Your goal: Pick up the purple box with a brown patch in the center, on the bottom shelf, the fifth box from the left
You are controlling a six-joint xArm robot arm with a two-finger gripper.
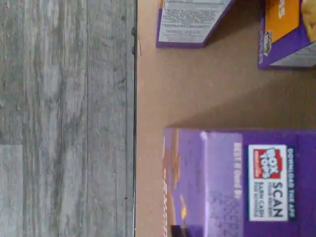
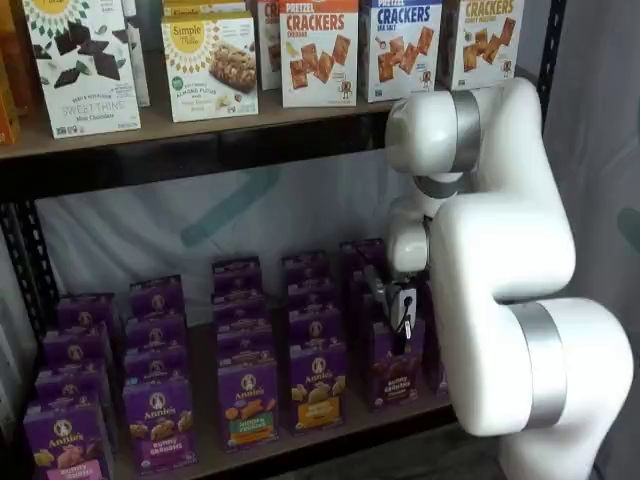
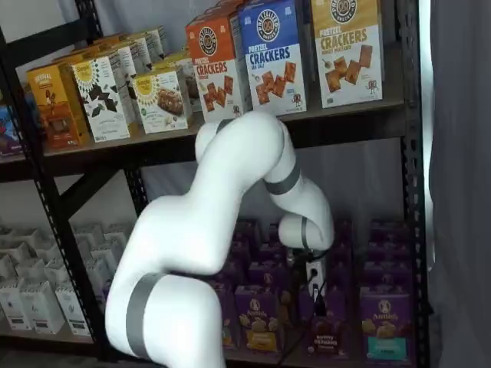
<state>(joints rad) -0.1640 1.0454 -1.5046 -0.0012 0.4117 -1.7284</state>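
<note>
The gripper (image 2: 402,322) is hanging right over the purple box (image 2: 393,365), at the near edge of the bottom shelf (image 2: 330,432). I cannot tell if the black fingers are squeezing it or not. The box is sitting on the board and is not lifted up yet, so grabbing and lifting are left to do. It is small and purple with a dark brown patch and white words.

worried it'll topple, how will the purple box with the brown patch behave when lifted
The purple box looks like a thin carton of snacks, so probably light and somewhat crushable. It stands tall and narrow at the shelf front, so a nudge could tip it. Its smooth printed faces may slip.
</note>
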